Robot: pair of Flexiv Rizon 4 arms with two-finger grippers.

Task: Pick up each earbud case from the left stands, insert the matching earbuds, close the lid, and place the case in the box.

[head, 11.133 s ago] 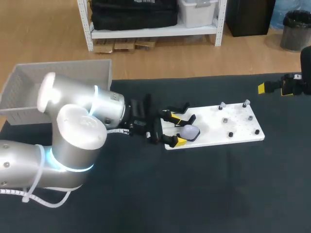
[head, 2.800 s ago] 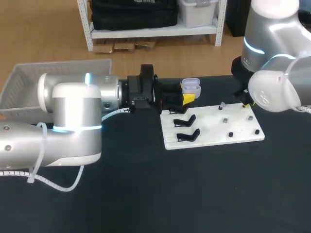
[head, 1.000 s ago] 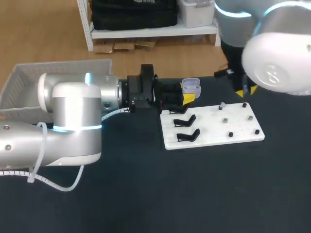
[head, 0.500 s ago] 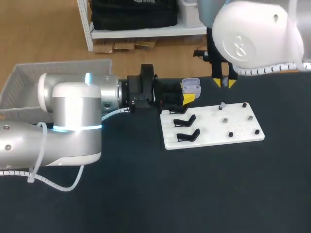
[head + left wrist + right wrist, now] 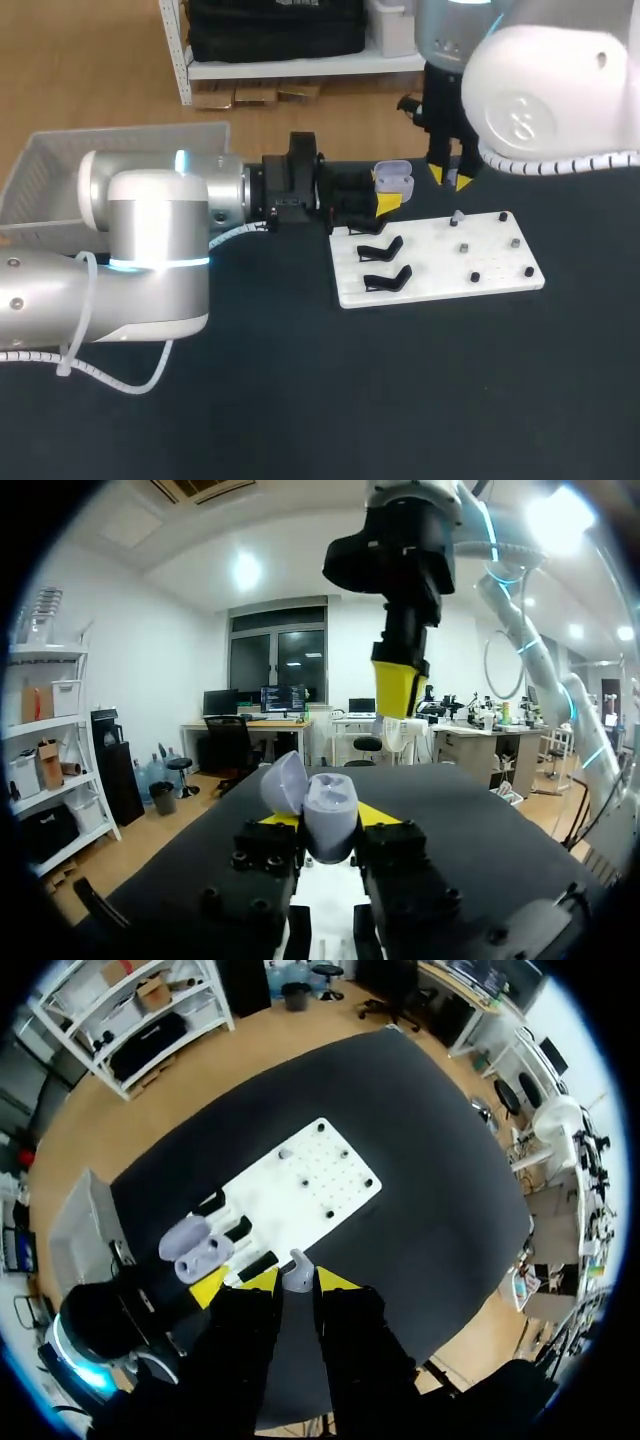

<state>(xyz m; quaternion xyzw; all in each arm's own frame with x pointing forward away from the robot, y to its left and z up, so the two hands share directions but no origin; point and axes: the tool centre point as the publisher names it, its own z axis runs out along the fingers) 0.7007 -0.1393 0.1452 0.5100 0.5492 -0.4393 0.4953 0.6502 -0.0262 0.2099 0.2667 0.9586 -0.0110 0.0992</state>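
Observation:
My left gripper is shut on a pale lilac earbud case, held above the table's far side with its lid swung open. In the left wrist view the case sits between my yellow tips. My right gripper hangs just to the right of the case and points down. The right wrist view shows it shut on a small pale earbud, high above the table. The white board carries three bare black stands on its left and small pegs, one with an earbud.
A grey box stands at the table's far left corner behind my left arm. The board lies right of the middle, with dark tabletop in front of it.
My right arm has swung left from above the board's far right corner to just beside the open case. My left arm has closed on the case and lifted it off the board.

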